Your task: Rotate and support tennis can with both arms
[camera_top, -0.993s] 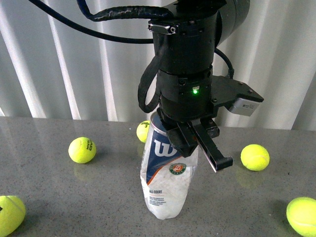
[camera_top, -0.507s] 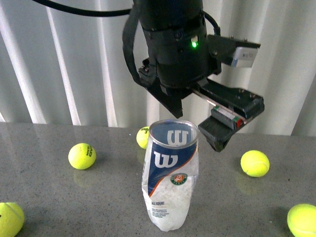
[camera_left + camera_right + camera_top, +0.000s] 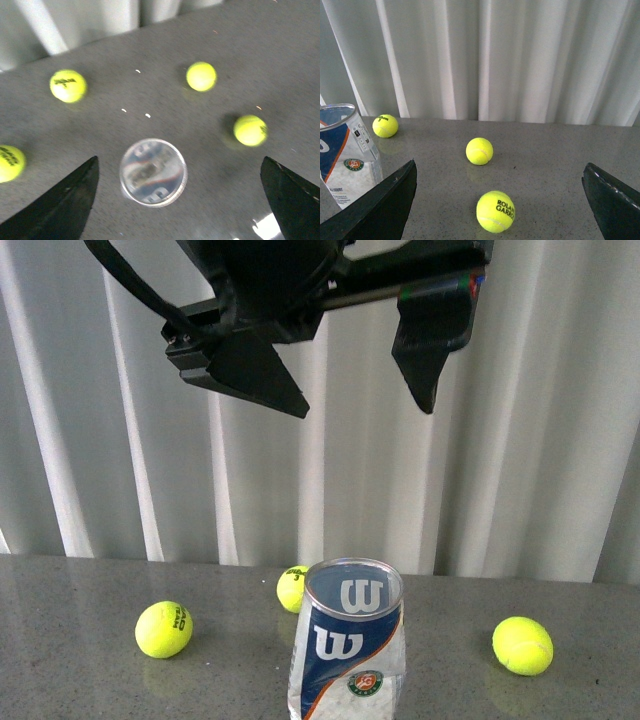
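Note:
The tennis can (image 3: 350, 645) stands upright and open-topped on the grey table, showing its blue-white W label and round emblem. My left gripper (image 3: 364, 410) hangs open high above it, touching nothing. In the left wrist view I look straight down into the can's round mouth (image 3: 153, 172), which lies between the spread fingers of the left gripper (image 3: 179, 158), nearer one finger. My right gripper (image 3: 498, 164) is open and empty; the can (image 3: 345, 150) stands off to one side of it, beyond one finger. The right gripper does not show in the front view.
Yellow-green tennis balls lie loose on the table (image 3: 80, 590): one at the left (image 3: 164, 629), one behind the can (image 3: 292, 587), one at the right (image 3: 522, 645). Two balls (image 3: 479, 151) (image 3: 495, 211) lie between the right gripper's fingers. A white curtain (image 3: 550, 440) hangs behind.
The left gripper, which was down around the can's top, has let go and risen well above it. The can stays standing on its own.

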Robot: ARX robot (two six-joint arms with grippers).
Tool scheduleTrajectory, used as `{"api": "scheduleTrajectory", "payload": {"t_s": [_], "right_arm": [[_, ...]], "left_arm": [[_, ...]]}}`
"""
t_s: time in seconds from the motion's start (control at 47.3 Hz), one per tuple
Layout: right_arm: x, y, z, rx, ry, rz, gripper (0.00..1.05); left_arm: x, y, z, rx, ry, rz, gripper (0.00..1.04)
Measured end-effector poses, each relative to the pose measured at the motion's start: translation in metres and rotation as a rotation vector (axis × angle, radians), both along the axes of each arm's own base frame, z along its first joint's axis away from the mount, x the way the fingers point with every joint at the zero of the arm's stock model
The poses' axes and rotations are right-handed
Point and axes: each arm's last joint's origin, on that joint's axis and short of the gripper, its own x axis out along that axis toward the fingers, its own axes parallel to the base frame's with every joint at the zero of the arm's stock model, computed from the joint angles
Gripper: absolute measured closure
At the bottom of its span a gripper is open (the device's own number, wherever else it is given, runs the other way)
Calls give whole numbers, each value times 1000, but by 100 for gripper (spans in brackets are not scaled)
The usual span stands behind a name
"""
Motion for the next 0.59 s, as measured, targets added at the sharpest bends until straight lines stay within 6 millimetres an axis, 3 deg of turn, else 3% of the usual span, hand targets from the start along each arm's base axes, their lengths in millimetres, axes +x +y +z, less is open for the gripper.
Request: {"api": "scheduleTrajectory", "payload": {"t_s": [0.063, 0.169, 0.296, 0.486, 0.592], "right_arm": [[0, 0, 0, 0, 0, 0, 7], [0, 0, 0, 0, 0, -4, 7], [0, 0, 0, 0, 0, -3, 7], [0, 0, 0, 0, 0, -1, 7], [0, 0, 0, 0, 0, -1, 7]], "left_arm": [[-6, 17, -19, -1, -293, 257, 27], [-36, 58, -40, -110, -516, 398, 46], [-63, 90, -60, -148, -589, 432, 64], [-99, 127, -112, -110, -535, 427, 100], [-113, 137, -122, -114, -539, 412, 101]]}}
